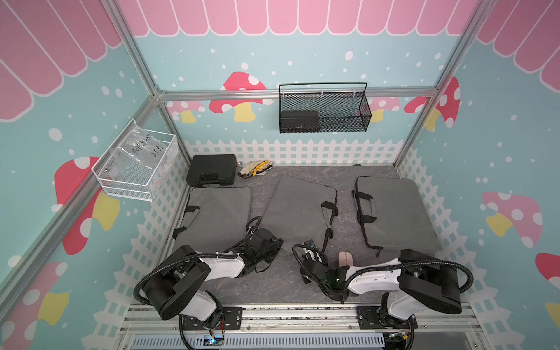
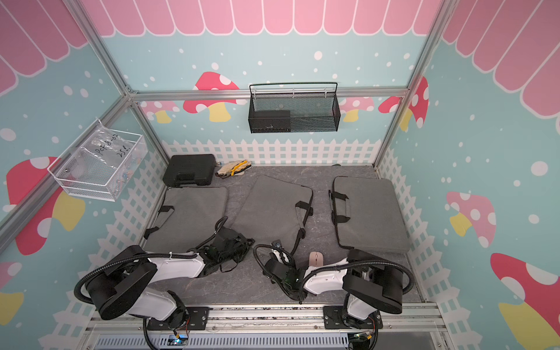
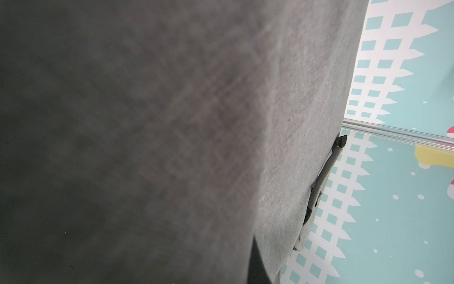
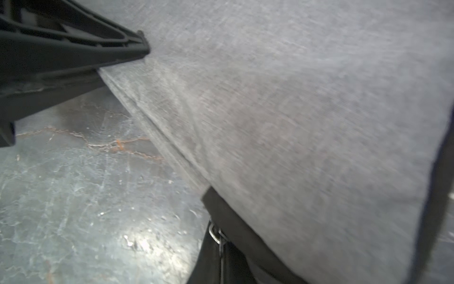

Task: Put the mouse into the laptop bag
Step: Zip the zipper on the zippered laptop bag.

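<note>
Three grey bags lie flat on the table (image 1: 272,288): left laptop bag (image 1: 218,212) at 9 o'clock, middle laptop bag (image 1: 298,209) at centre and skewed, right laptop bag (image 1: 397,212) at 3. The black hard case (image 1: 212,169) is at 11, with work gloves (image 1: 254,169) just beside it toward 12. There's a black mesh basket (image 1: 324,109) on the back wall and a white wire basket (image 1: 136,163) on the left wall.

Mouse (image 1: 344,257) — pink, on bare table at 5 o'clock, outside every bag, near the middle bag's near strap. My right arm's white forearm (image 1: 372,272) crosses its near end.

The right arm is folded low. The right gripper (image 4: 143,49) has its fingers together, tip on the middle bag's edge seam; can't tell if fabric is pinched.

The left arm is low. The left gripper (image 1: 274,244) sits between the near corners of the left and middle bags — closed. Its wrist view is mostly grey cloth, so whether it grips anything is unclear.
</note>
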### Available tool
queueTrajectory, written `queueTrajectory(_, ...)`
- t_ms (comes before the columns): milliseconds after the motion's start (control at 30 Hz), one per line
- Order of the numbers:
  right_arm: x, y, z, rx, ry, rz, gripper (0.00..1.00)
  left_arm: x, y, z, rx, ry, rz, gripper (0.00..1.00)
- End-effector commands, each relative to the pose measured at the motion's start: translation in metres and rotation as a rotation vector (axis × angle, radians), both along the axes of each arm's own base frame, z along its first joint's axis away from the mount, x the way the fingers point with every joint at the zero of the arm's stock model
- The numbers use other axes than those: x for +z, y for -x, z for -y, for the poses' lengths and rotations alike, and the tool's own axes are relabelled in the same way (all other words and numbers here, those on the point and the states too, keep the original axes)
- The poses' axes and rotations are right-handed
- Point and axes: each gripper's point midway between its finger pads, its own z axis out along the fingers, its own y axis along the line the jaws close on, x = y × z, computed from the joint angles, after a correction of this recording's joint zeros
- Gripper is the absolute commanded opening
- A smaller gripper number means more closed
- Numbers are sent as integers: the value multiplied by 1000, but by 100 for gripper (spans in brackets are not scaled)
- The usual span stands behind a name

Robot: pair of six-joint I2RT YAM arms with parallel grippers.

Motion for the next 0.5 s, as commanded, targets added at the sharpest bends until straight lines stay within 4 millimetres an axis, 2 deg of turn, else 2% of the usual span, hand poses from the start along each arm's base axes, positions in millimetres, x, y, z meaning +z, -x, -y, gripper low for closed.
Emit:
queueTrajectory(0, -11, -3, 32, -61, 44, -18, 0, -7, -2, -5, -1, -57, -19, 0)
queueTrajectory(267, -21, -17, 82, -178, 25, -73, 0, -2, -5, -3, -17, -29, 2, 0)
queueTrajectory(467, -13, -20, 104, -242, 7, -47, 0, -2, -3, -6, -23, -36, 1, 0)
